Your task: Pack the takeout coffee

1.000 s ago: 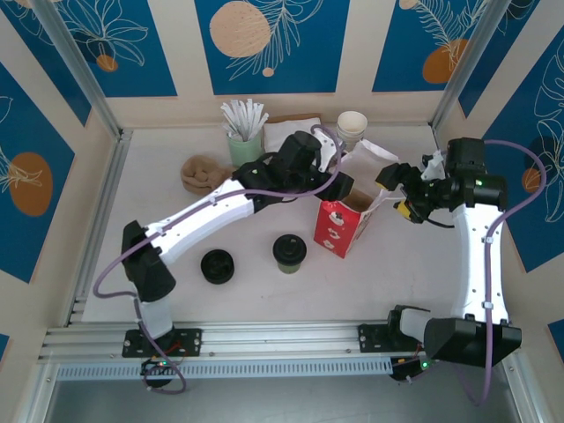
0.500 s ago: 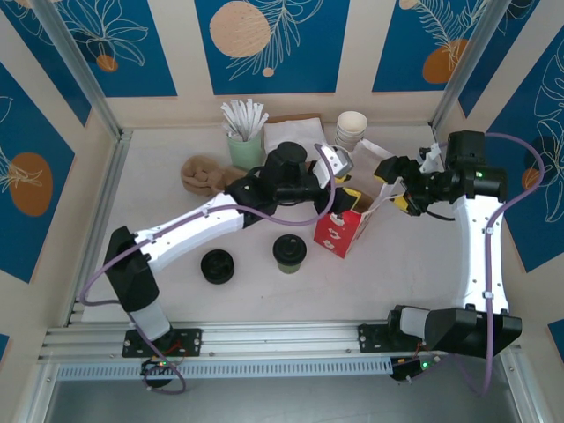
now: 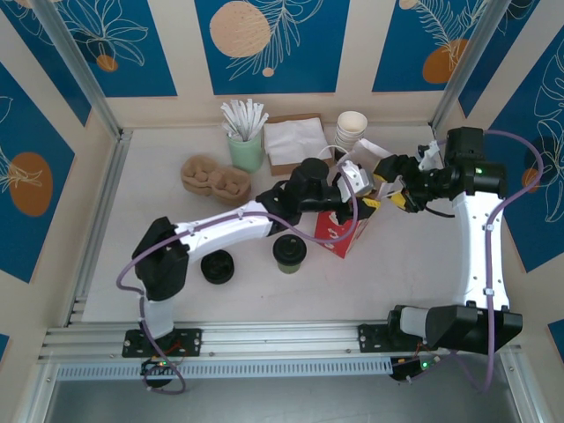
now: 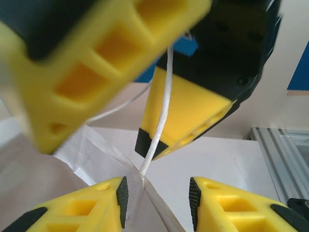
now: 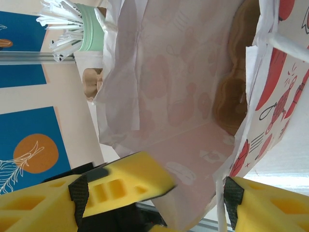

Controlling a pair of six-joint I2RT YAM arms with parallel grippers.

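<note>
The takeout coffee (image 3: 289, 251), a short cup with pale olive-green sides and a black lid, seemingly pressed on, stands upright mid-table (image 3: 150, 189), toward the near edge

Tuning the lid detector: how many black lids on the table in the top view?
2. One caps the takeout coffee, just left of the red-and-white bag; the loose black lid lies further left. More could be hidden under the left arm or inside the bag.

Blue floral wall panels (image 3: 300, 62), white tabletop (image 3: 150, 220)
</note>
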